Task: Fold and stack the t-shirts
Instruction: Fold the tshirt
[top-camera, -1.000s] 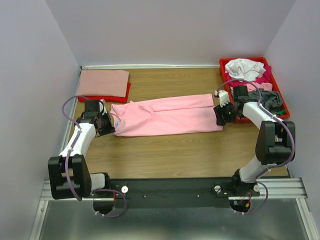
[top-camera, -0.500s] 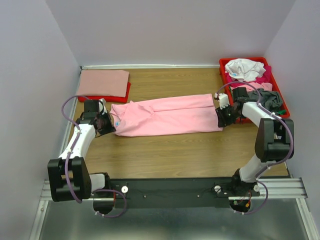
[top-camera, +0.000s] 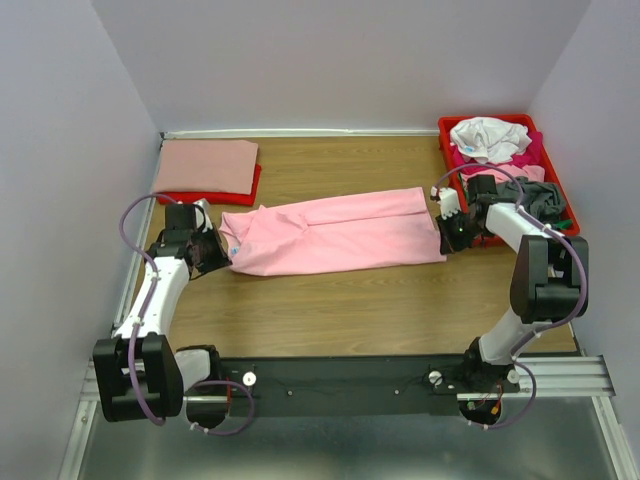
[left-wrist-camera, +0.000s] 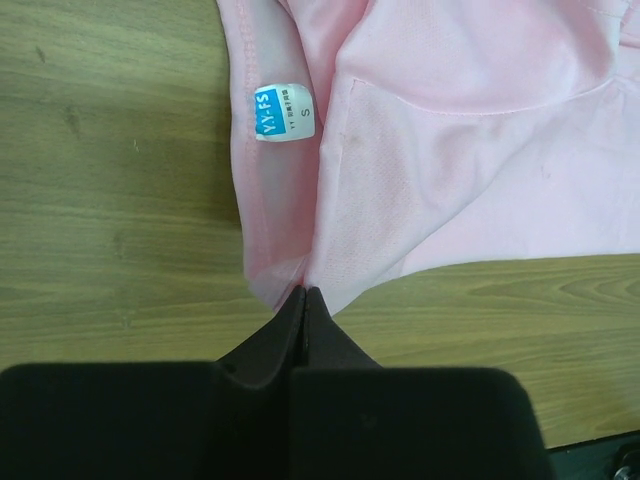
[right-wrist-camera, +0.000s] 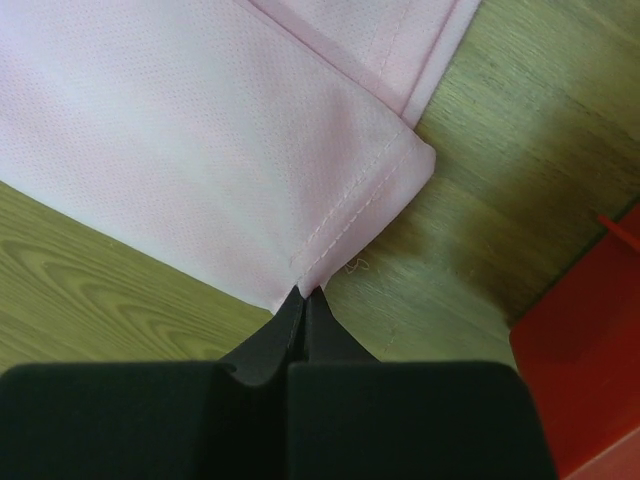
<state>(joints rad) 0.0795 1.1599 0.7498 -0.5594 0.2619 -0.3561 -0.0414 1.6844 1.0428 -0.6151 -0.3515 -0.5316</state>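
1. The light pink t-shirt (top-camera: 335, 232) lies folded into a long band across the middle of the table (top-camera: 330, 300). You see it running left to right, with its neck end on the left.
2. The blue neck label (left-wrist-camera: 280, 112) faces up just beyond your left pincer (left-wrist-camera: 304, 295). That pincer is clenched on the cloth edge at the neck end.
3. Your right pincer (right-wrist-camera: 303, 295) is clenched on the stitched hem at the band's opposite, right end, beside its corner.
4. A folded salmon t-shirt (top-camera: 205, 165) sits at the far left corner on a red layer (top-camera: 248, 190); you cannot tell whether that layer is cloth.
5. At the far right stands the red tray (top-camera: 484, 119). It holds a crumpled white t-shirt (top-camera: 488, 137), a magenta one (top-camera: 525, 157) and a grey one (top-camera: 545, 203).
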